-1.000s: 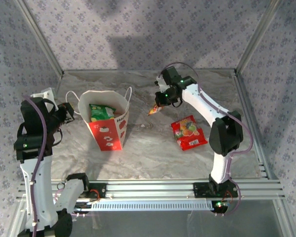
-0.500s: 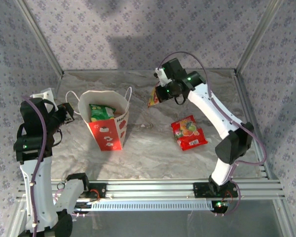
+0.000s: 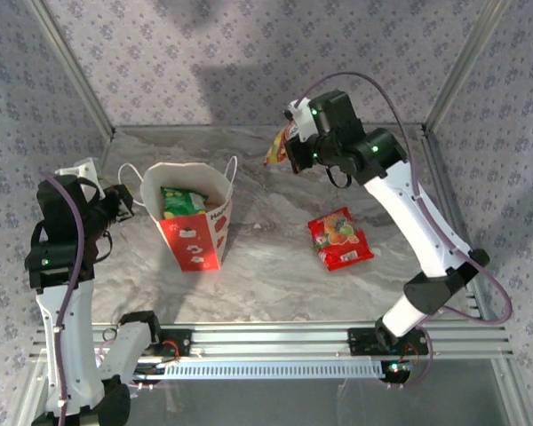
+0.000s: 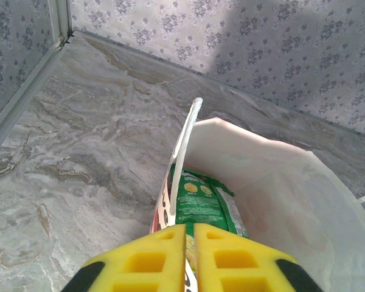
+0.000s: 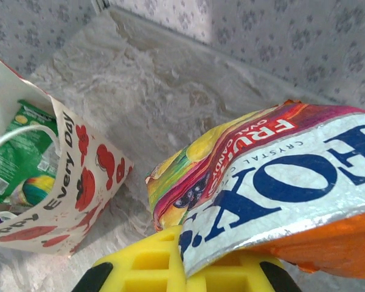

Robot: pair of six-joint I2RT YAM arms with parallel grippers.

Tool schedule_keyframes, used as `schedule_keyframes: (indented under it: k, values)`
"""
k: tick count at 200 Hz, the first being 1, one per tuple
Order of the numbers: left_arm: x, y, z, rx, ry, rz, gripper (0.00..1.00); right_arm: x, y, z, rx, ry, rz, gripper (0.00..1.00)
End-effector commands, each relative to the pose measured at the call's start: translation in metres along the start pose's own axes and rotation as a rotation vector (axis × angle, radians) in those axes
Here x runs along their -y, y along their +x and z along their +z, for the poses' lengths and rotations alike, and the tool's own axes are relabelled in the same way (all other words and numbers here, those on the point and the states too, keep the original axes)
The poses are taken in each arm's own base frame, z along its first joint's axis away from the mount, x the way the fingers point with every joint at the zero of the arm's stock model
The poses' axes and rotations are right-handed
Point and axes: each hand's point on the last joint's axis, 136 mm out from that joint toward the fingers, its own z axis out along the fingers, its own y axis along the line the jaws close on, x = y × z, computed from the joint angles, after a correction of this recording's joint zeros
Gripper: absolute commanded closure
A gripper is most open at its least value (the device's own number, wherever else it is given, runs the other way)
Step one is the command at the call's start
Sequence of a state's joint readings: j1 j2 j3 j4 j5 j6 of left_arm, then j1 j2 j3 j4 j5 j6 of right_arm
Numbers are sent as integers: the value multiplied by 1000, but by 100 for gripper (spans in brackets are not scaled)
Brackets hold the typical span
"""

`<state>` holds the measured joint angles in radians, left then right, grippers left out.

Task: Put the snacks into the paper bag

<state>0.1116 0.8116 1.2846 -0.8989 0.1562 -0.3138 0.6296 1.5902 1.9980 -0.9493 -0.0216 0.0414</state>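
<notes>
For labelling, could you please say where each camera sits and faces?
Top external: above the near edge, facing down on the marbled table; left arm, right arm show.
Left wrist: past the yellow left gripper, empty beside the white strawberry-print paper bag, into it.
Right wrist: past the right gripper holding a glossy orange-yellow snack packet aloft.
All share the bag and green packet.

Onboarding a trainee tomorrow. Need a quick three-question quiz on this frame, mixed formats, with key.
1. True or false: the red fruit-print flat packet lies inside the white-and-red strawberry-print paper bag.
2. What does the right gripper hold? A) the bag's cord handle B) the orange-yellow glossy packet C) nothing
3. What is the left gripper holding?

Key:
1. False. It lies on the marble-patterned table, right of the bag.
2. B, lifted off the table.
3. Nothing.
</notes>
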Motion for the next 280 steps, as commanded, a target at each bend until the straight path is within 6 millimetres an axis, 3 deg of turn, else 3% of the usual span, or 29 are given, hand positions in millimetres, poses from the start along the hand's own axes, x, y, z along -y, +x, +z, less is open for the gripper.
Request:
schedule_keyframes:
  k: [1, 37, 60, 114, 166, 220, 280]
  values:
    - [0, -12, -13, 39, -16, 7, 81, -3, -40, -42, 169, 18, -50, 100]
    - [0, -15, -17, 46, -26, 17, 81, -9, -57, -62, 240, 16, -72, 100]
    - [-2, -15, -15, 38, -38, 14, 72, -20, -72, -77, 301, -3, -100, 100]
    - [-5, -18, -2, 18, -56, 12, 63, -44, -102, -113, 430, -32, -156, 100]
    - [-9, -20, 15, 10, -68, 9, 63, -94, -111, -130, 504, -199, -204, 100]
    - [-17, -15, 31, -35, -103, -8, 79, -138, -110, -110, 487, -356, -223, 100]
    - [-22, -17, 25, -12, -132, -13, 93, -174, -99, -72, 394, -489, -244, 100]
